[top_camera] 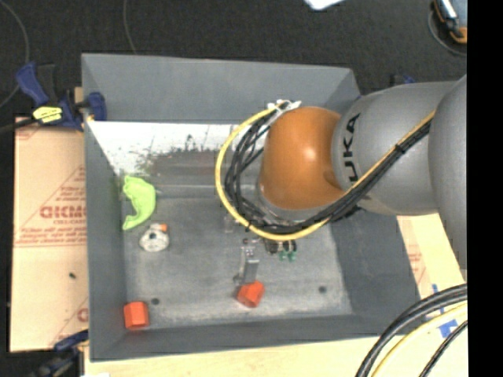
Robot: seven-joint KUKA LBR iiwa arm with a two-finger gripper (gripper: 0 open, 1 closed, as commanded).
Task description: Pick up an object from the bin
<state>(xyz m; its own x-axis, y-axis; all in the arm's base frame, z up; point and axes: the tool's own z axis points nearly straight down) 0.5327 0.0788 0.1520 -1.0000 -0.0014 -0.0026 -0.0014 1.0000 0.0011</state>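
My gripper [246,276] hangs below the arm's orange cover, near the front middle of the bin. Its lower end stands right above a small orange-red block [251,294] on the bin floor, and looks to be touching the block's top edge. Whether the block is gripped cannot be told. A tiny green piece [287,252] shows just under the cover, right of the gripper.
At the left wall lies a curved light-green thing [138,201]. Beside it sits a small white round thing with an orange spot [154,239]. Another orange block [136,315] rests in the front left corner. The arm and its cables cover the bin's right half.
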